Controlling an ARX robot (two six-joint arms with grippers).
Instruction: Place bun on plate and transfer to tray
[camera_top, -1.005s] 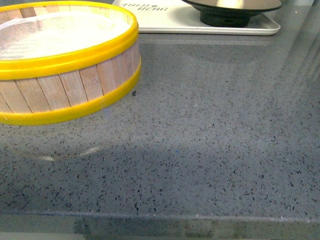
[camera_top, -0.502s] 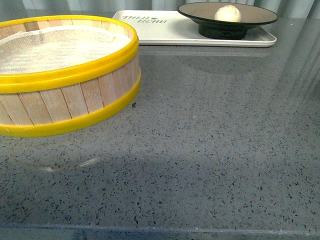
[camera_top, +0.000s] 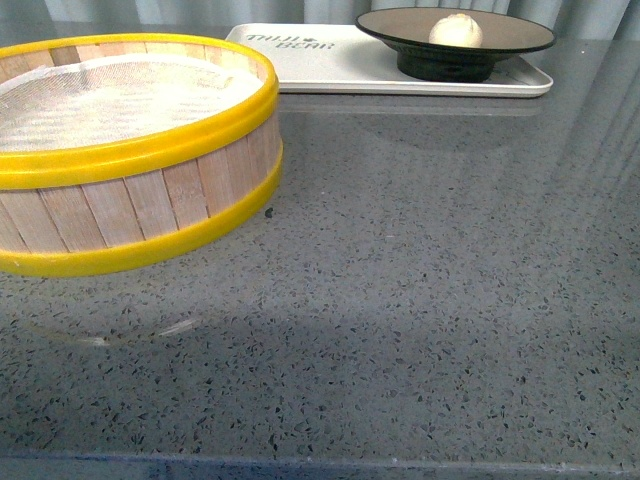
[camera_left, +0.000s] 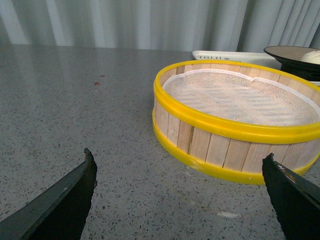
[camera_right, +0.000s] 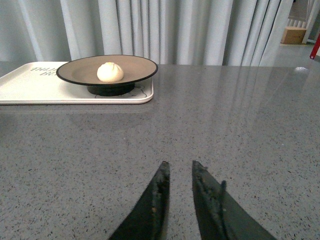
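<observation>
Front view lifted, left gripper (camera_left: 177, 172) spread, right gripper (camera_right: 178, 172) nearly closed

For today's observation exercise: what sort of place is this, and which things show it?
Probably a staged kitchen-style test counter: a speckled grey stone worktop, a steamer basket, and a bun plated on a tray, with curtains behind.

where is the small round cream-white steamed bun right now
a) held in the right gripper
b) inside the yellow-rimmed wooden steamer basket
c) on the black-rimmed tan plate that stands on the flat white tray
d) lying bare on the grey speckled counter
c: the small round cream-white steamed bun lies on the black-rimmed tan plate, which stands on the flat white tray; the yellow-rimmed wooden steamer basket holds only its cloth liner, and the right gripper holds nothing.
</observation>
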